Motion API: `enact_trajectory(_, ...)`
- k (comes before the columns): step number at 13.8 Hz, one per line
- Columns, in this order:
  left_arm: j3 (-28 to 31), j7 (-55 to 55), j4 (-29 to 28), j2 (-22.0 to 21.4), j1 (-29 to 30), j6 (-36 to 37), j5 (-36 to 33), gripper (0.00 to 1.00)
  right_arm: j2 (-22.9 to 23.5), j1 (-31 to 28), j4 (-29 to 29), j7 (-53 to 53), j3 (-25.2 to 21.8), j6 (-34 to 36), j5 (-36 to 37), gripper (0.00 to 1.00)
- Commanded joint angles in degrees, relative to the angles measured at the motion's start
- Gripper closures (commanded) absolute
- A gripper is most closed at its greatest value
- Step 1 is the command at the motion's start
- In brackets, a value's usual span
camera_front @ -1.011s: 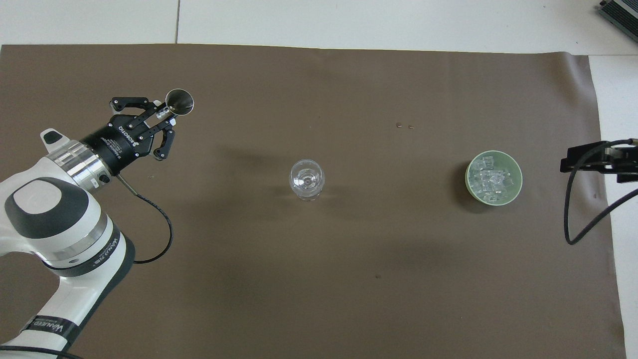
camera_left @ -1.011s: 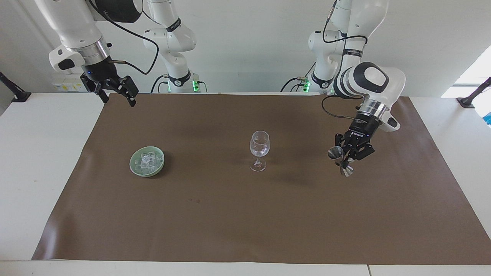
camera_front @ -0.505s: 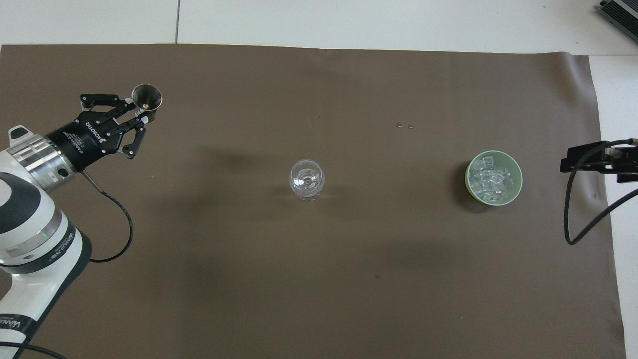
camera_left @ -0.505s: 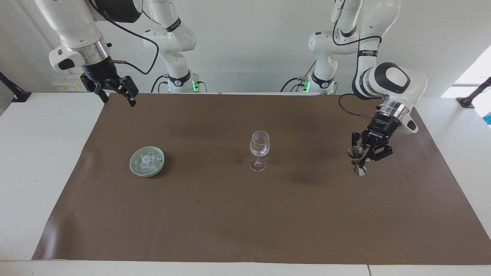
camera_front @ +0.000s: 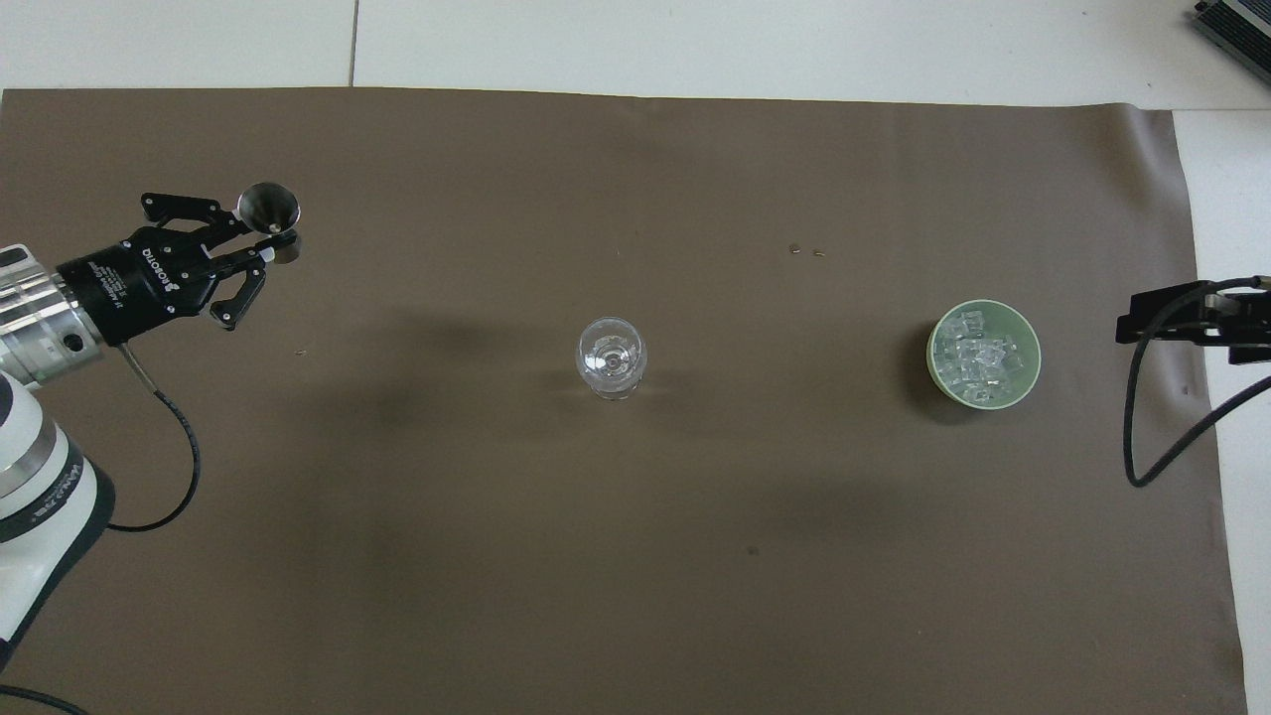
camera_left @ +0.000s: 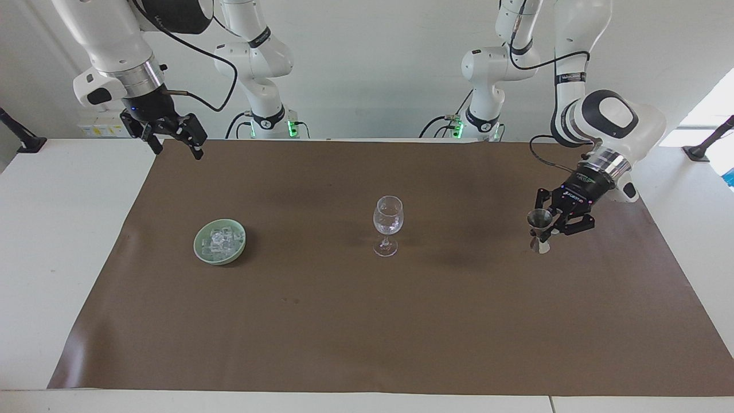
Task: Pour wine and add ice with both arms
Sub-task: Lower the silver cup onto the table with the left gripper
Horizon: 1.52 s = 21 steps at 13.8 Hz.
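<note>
My left tool [camera_left: 545,227] is clenched on the waist of a small metal measuring cup [camera_left: 538,218]. It hangs well above the brown mat [camera_left: 367,321] near the edge of the tabletop [camera_left: 51,241] at the left arm's end. The cup's long axis stands close to upright, wide mouth up. Its foot is well clear of the mat.

Going outward from there toward the middle of the tabletop, the wine glass [camera_left: 388,217] stands upright on its stem, well apart from the cup. It is nearer to my edge of the tabletop than the cup. I cannot tell whether it holds anything.

Further along the same line, toward the right arm's end, is the pale green dish [camera_left: 196,242]. The ice [camera_left: 220,240] is piled inside it as small clear cubes, and none of it is in the glass yet.

That decides the next reach, as I judge it. The ice is at the wrong end for my left tool, with the glass standing in between. My right tool [camera_left: 176,146] waits with its fingers spread and nothing between them. It is raised over the middle of the tabletop's edge at the right arm's end, so it is much the nearer of the two. From it, the dish lies down and out toward the middle of the tabletop, with nothing in the way. Once it has a cube, the carry runs along the tabletop's length to the glass.
</note>
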State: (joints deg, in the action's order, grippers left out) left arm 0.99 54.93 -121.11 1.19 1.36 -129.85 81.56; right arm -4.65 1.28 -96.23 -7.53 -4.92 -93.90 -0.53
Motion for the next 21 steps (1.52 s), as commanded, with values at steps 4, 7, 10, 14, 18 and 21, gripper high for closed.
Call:
enact_trajectory(4,-0.5,5.1,-1.6,2.9,8.9,11.1,-1.3,1.00,-1.1,0.0,-1.2,-0.9,0.3,0.0,0.3,0.00)
enact_trajectory(7,-0.5,4.0,-1.7,5.6,12.7,15.0,-1.3,1.00,-1.1,0.0,-1.2,-0.9,0.3,0.0,0.3,0.00)
enact_trajectory(10,-0.6,-3.8,-3.9,6.8,15.9,18.6,-0.9,1.00,-1.1,0.0,-1.2,-0.9,0.3,0.0,0.3,0.00)
enact_trajectory(14,-0.6,-13.3,-9.8,6.9,15.9,18.6,6.3,1.00,-1.1,0.0,-1.2,-0.9,0.3,0.0,0.3,0.00)
enact_trajectory(18,-0.7,-22.5,-13.5,9.0,15.2,18.8,15.5,1.00,-1.1,-0.1,-1.2,-0.9,0.3,0.0,0.3,0.00)
enact_trajectory(21,-0.6,-25.1,-14.6,9.4,13.7,18.2,20.0,1.00,-1.1,0.0,-1.2,-0.9,0.3,0.0,0.3,0.00)
